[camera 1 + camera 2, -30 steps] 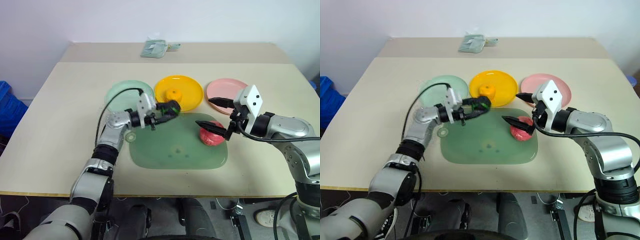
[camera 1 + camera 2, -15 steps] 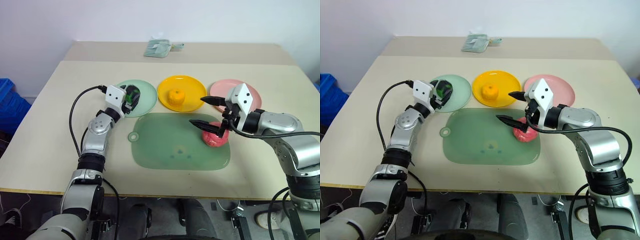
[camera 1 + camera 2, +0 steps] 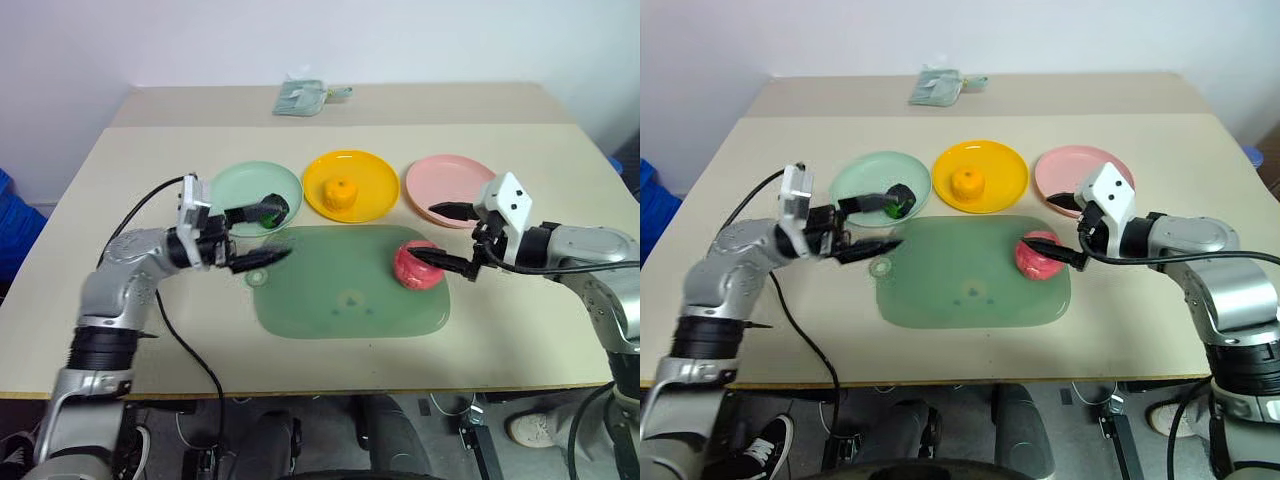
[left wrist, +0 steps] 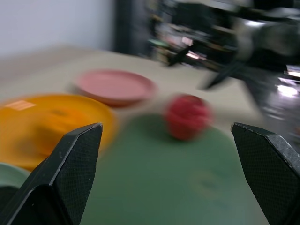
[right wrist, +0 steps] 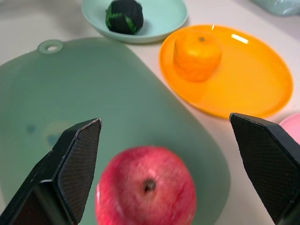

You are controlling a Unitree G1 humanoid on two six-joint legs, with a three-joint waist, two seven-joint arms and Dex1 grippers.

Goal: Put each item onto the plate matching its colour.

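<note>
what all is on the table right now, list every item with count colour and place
mint green plate: 1, mint green, back row, robot's left
dark green-black ball: 1, dark green-black, on the mint green plate
yellow-orange plate: 1, yellow-orange, back row, middle
orange fruit: 1, orange, on the yellow-orange plate
pink plate: 1, pink, back row, robot's right, nothing on it
red fruit: 1, red-pink, on the green mat's right part
green mat: 1, green, in front of the plates
pouch: 1, pale green, far edge of the table
table: 1, beige
left hand: 1, black fingers, open, beside the mint green plate
right hand: 1, black fingers, open, near the red fruit
</note>
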